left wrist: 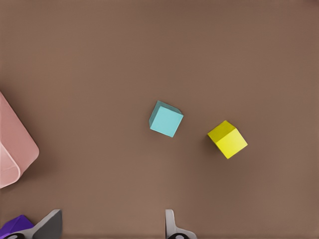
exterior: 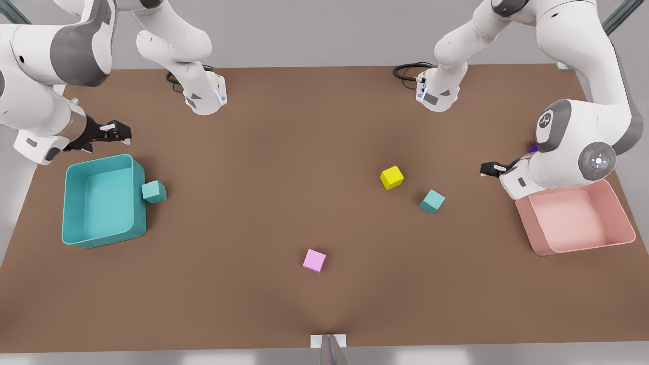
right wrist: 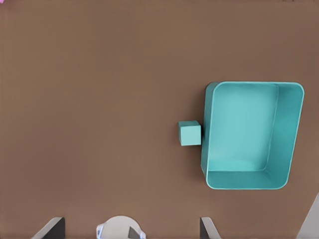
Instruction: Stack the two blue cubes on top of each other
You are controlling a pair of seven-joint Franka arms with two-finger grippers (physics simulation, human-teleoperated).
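One blue cube (exterior: 154,191) rests on the brown table against the outer wall of a teal bin (exterior: 104,201); the right wrist view shows this cube (right wrist: 190,133) touching the bin (right wrist: 249,134). The other blue cube (exterior: 432,201) lies right of the table's centre, close to a yellow cube (exterior: 392,177), and appears in the left wrist view (left wrist: 166,119). My right gripper (exterior: 119,132) hovers open above the teal bin's far edge, nothing in it. My left gripper (exterior: 489,169) hangs open and empty beside a pink bin, to the right of the second cube.
A pink bin (exterior: 578,218) sits at the front view's right under my left arm. A purple cube (exterior: 533,148) peeks out behind that arm. A pink cube (exterior: 314,260) lies near the table's front. Both arm bases (exterior: 205,96) stand at the far edge.
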